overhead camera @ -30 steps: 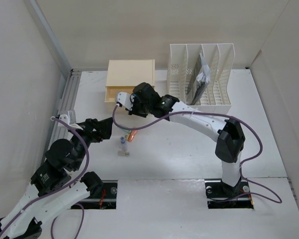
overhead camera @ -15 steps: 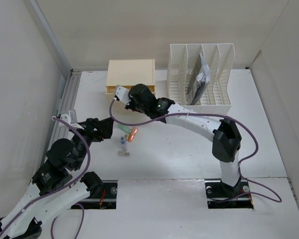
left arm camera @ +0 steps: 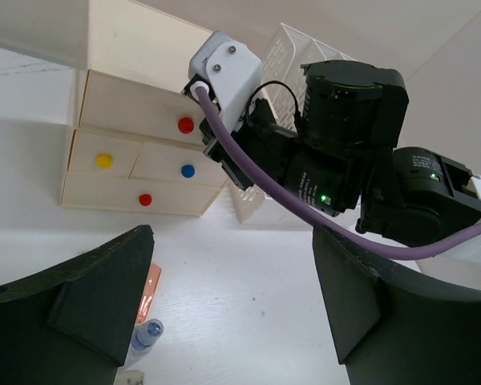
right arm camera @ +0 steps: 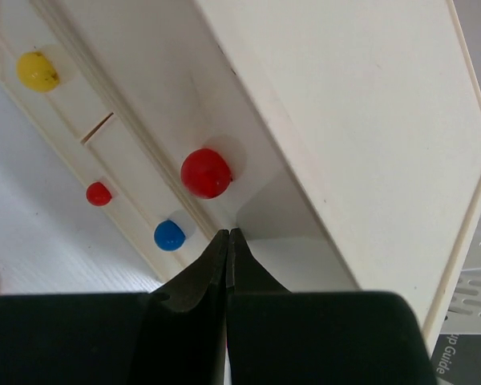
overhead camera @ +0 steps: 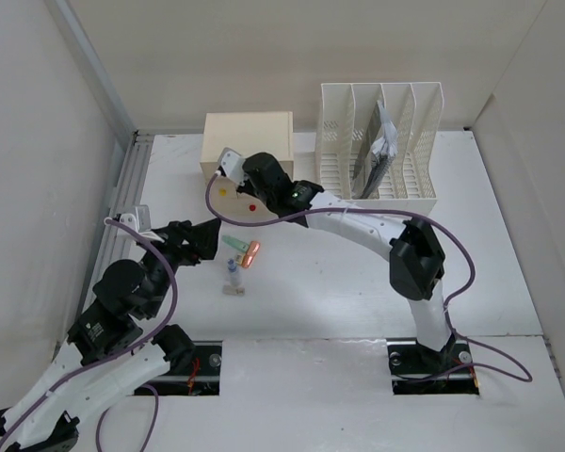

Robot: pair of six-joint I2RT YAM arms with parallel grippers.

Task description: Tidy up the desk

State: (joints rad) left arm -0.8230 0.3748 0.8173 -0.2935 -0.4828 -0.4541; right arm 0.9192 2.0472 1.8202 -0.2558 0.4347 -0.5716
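Top external view: the desk [overhead camera: 339, 282], a broad flat white surface closed in by pale walls, runs from the arm bases at the near edge to the back wall and carries everything else. The right arm [overhead camera: 358, 221] stretches across it toward the back left, and the left arm [overhead camera: 122, 301] reaches in from the near left corner.

A white slotted plastic file rack [overhead camera: 400, 141] stands at the back right with dark papers [overhead camera: 377, 160] leaning in one slot. Just left of the rack, against the back wall, sits a small cream drawer box [overhead camera: 248, 132] with its drawers pushed flush.

In the right wrist view, the right fingers [right arm camera: 227, 245] are pressed flat together with nothing between them. Their tips touch the box front just below the large red round knob [right arm camera: 206, 172] of the top drawer. In the left wrist view, the left fingers [left arm camera: 96, 305] are spread wide apart and grip nothing. They point toward the box and the right wrist from above the surface.

Near the left fingers, four small items lie on the surface: a clear little bottle with a blue cap [overhead camera: 232, 278], a small beige block by the bottle, an orange marker-like stick [overhead camera: 252, 252], and a pale green stick [overhead camera: 235, 244] just beside the orange one.

The lower drawers carry smaller knobs: yellow [right arm camera: 38, 70], blue [right arm camera: 169, 235] and a small red one [right arm camera: 99, 193].
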